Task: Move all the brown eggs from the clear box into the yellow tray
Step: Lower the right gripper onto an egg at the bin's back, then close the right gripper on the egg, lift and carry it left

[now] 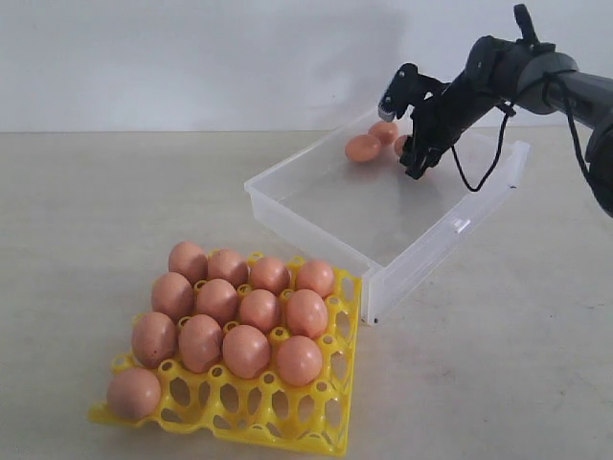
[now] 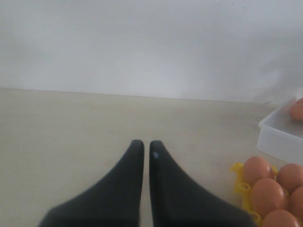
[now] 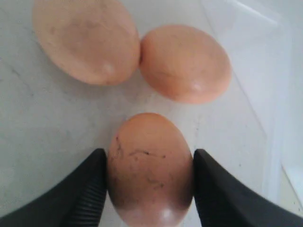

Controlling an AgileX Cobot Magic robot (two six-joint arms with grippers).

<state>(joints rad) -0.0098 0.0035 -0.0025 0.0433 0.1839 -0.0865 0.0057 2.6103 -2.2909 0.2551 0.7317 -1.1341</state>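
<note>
The left gripper (image 2: 147,144) hangs well to the left of the clear box (image 1: 316,206). Its jaws are together with only a thin slit between them, and they hold nothing. The yellow tray (image 1: 287,422) lies just beside the box's near corner and carries thirteen brown eggs (image 1: 246,351); three cups are free in the row nearest the outside camera. Three more eggs lie in the far corner of the box. Two neighbours (image 3: 87,40) touch each other there, and beside them is the gripped egg (image 3: 150,184), which the right gripper (image 3: 147,158) clamps, one pad on each side.

I think the main danger is slipping: the shell is smooth and only two narrow pads hold it, so it may turn or drop during the lift. Too much force could crack it. The neighbours are very near and may roll if they are touched, and the box wall is close on the way out.

The long axis of the gripped egg runs along the fingers (image 3: 90,189), with one end toward the neighbours, so the jaws close across its short width. I cannot tell which end is the blunt one.
</note>
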